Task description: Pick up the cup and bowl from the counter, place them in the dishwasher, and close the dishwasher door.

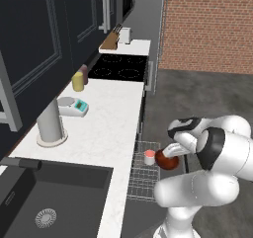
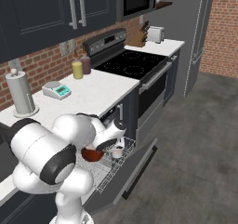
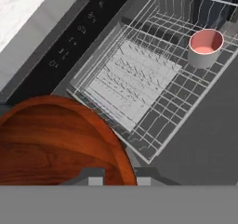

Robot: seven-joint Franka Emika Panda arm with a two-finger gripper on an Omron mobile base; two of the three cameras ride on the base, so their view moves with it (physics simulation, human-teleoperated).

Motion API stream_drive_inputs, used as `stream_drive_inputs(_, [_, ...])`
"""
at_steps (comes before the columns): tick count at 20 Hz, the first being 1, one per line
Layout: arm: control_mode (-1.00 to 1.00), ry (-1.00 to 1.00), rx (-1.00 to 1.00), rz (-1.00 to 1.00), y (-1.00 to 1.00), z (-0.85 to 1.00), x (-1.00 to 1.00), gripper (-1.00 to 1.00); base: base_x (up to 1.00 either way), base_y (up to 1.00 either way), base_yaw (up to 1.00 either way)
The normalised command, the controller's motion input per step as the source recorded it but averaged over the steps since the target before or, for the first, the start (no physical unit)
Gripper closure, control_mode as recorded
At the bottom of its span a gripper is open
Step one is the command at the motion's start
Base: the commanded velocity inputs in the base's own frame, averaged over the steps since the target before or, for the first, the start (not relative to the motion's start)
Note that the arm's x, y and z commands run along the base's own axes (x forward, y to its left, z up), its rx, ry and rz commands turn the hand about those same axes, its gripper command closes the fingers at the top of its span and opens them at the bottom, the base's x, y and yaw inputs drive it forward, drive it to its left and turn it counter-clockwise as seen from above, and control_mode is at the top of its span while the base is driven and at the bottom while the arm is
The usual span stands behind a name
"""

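Observation:
My gripper [image 1: 171, 153] [image 2: 105, 146] [image 3: 118, 179] is shut on the rim of the reddish-brown bowl [image 1: 167, 161] [image 2: 92, 154] [image 3: 56, 139] and holds it just above the near part of the pulled-out wire rack [image 1: 141, 180] [image 2: 109, 170] [image 3: 135, 83]. In the rack's far corner the white cup [image 1: 149, 157] [image 2: 117, 152] [image 3: 205, 46] stands upright, its pink inside showing. The dark dishwasher door [image 2: 135, 171] [image 3: 204, 139] hangs open and tilts down under the rack. The white counter [image 1: 108, 123] [image 2: 93, 90] runs along the left.
On the counter stand a tall grey cylinder [image 1: 51, 123], a small scale [image 1: 73, 106] and a yellow canister [image 1: 78, 81]. The black sink [image 1: 49, 197] lies near me, the cooktop [image 1: 121, 66] farther along. A narrow dark cabinet stands between the dishwasher and the oven; grey floor lies to the right.

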Motion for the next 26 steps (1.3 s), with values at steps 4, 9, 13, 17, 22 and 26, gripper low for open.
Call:
stream_drive_inputs(4, [-1.0, -0.01, 0.01, 0.12, 0.0, -0.52, 0.11, 1.0, 0.0, 0.0, 0.0])
stream_drive_inputs(9, [-1.0, -0.01, 0.0, 0.02, 0.0, -0.43, 0.43, 1.0, 0.0, 0.0, 0.0])
stream_drive_inputs(13, [-1.0, 0.0, 0.0, 0.01, 0.0, -0.47, 0.42, 1.0, 0.0, 0.0, 0.0])
stream_drive_inputs(17, [-1.0, 0.0, 0.0, 0.03, 0.0, -0.52, 0.3, 1.0, 0.0, 0.0, 0.0])
stream_drive_inputs(22, [-1.0, 0.0, 0.0, 0.01, 0.0, -0.44, 0.32, 1.0, 0.0, 0.0, 0.0])
stream_drive_inputs(26, [-1.0, 0.0, 0.0, 0.0, 0.0, -0.36, 0.3, 1.0, 0.0, 0.0, 0.0])
